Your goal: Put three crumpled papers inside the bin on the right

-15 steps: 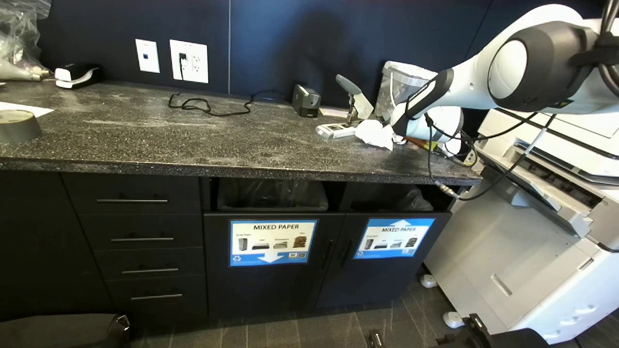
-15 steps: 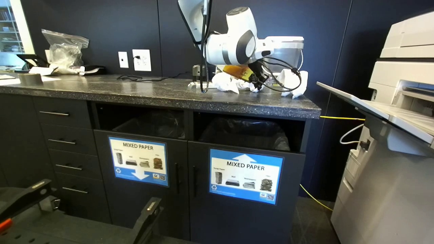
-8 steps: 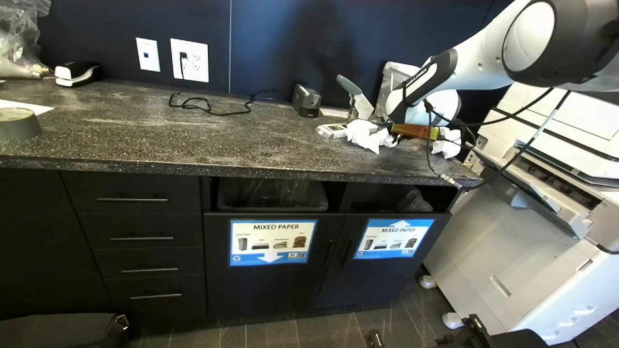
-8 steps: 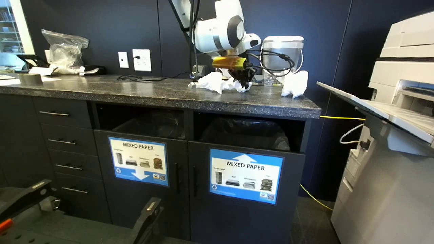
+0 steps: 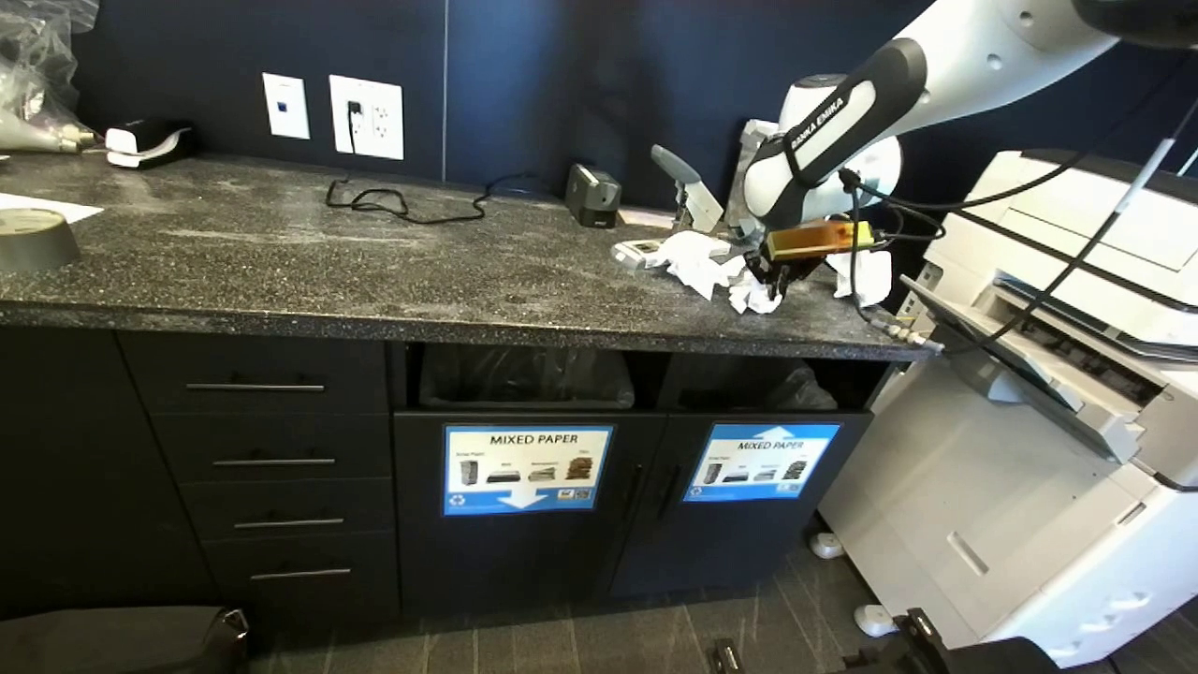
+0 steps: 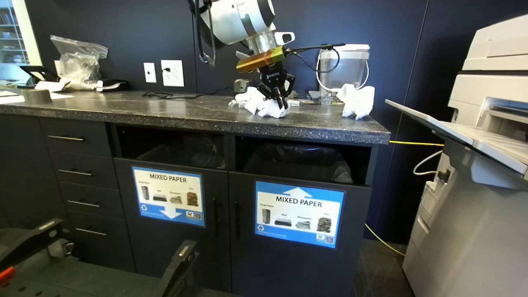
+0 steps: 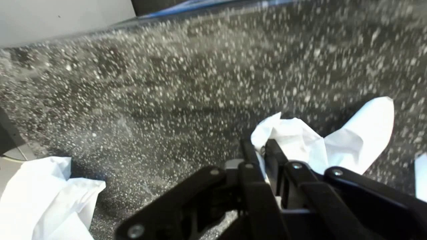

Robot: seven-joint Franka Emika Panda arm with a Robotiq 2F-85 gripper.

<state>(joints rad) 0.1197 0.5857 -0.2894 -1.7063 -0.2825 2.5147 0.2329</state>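
Wrist view: the gripper (image 7: 262, 146) pinches one paper (image 7: 347, 146), another paper (image 7: 50, 200) at eight o'clock. In an exterior view the arm (image 6: 231, 20) slants from eleven o'clock, gripper pointing nearly to six.

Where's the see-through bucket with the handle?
In an exterior view, the bucket stands at the back of the counter by the dark wall, to the right of the hand and behind a crumpled paper.

Gripper (image 6: 283, 104) over a counter (image 6: 173, 106), touching a crumpled paper (image 6: 270, 109); another paper (image 6: 358, 101) rests near the counter's right end, above the right bin (image 6: 295, 260).
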